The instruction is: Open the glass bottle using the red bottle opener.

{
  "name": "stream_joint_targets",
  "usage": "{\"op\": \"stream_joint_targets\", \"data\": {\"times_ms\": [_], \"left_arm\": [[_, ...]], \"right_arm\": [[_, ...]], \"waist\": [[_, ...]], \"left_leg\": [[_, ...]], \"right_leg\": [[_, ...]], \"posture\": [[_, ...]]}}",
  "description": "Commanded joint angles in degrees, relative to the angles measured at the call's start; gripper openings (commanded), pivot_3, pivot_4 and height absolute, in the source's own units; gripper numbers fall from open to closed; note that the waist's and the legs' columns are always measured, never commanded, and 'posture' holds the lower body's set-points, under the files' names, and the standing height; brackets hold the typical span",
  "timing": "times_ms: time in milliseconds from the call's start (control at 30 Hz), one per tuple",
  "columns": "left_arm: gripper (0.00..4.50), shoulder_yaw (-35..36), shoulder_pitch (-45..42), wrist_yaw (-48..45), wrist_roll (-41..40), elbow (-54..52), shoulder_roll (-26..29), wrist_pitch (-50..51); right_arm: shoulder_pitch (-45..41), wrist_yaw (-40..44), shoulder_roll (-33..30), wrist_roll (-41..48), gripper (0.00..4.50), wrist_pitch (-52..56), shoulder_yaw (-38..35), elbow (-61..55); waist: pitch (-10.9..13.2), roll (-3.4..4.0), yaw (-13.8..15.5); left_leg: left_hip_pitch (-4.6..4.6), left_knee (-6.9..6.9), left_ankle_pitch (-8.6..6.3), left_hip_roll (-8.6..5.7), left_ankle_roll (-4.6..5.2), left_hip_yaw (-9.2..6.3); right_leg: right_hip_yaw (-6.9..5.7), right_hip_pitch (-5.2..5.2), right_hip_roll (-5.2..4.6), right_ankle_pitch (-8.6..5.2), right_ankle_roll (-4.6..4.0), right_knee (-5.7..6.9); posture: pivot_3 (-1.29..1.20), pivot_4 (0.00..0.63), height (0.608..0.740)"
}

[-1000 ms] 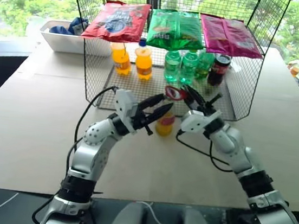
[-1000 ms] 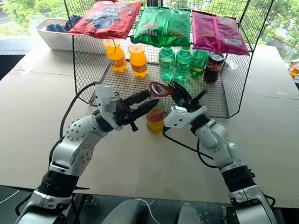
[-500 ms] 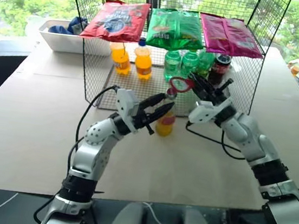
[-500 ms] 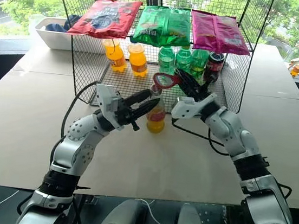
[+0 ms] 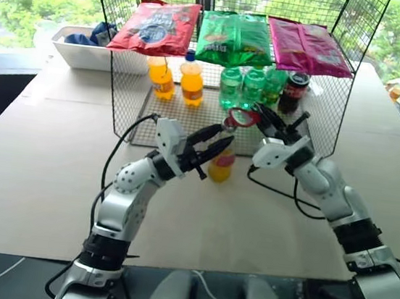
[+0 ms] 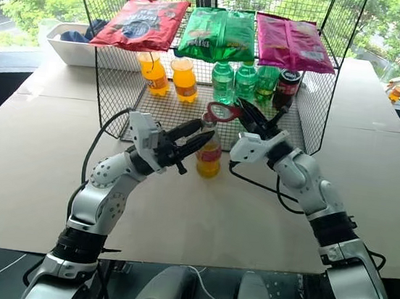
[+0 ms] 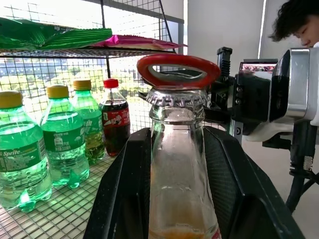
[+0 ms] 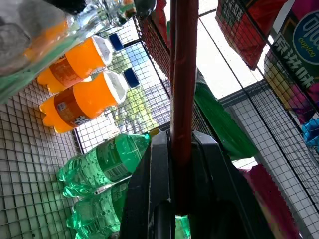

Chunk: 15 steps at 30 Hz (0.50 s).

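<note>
While the left gripper (image 5: 212, 142) clamps its jaws on the bottle (image 5: 222, 161) standing on the bench (image 5: 52, 168), the right gripper (image 5: 261, 117) pinches the opener (image 7: 178, 71), its loop over the cap.

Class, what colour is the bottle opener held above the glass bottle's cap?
Red: the bottle opener shows best in the left wrist view, its oval loop just over the glass bottle.

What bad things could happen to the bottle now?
1. The red bottle opener sits just on the crimped cap. If it isn't hooked under the edge, it may slip off when the right claw levers.
2. The left claw grips only the neck of the glass bottle, so a hard pull might tip it and spill yellow drink.
3. A slip could swing the opener into the wire rack behind.
</note>
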Motion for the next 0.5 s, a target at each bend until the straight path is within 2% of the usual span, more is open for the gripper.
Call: {"op": "stream_joint_targets", "data": {"times_ms": [33, 500], "left_arm": [[1.09, -1.31, 0.96, 0.07, 1.26, 0.79, 0.62, 1.92], [1.09, -1.24, 1.23, 0.11, 1.21, 0.19, 0.59, 2.57]], "right_arm": [[0.56, 2.34, 1.17, 3.42, 0.0, 0.37, -0.46, -1.92], [3.96, 10.5, 5.58, 5.79, 0.0, 1.4, 4.28, -1.86]], "waist": [[0.01, 0.02, 0.01], [0.02, 0.04, 0.03]], "left_leg": [[0.0, 0.0, 0.0, 0.0, 0.0, 0.0], [0.03, -0.01, 0.0, 0.01, 0.0, -0.03]], "right_leg": [[0.0, 0.0, 0.0, 0.0, 0.0, 0.0], [-0.04, 0.03, 0.0, 0.01, 0.0, -0.03]], "posture": [[0.0, 0.15, 0.74], [0.0, 0.15, 0.74]]}}
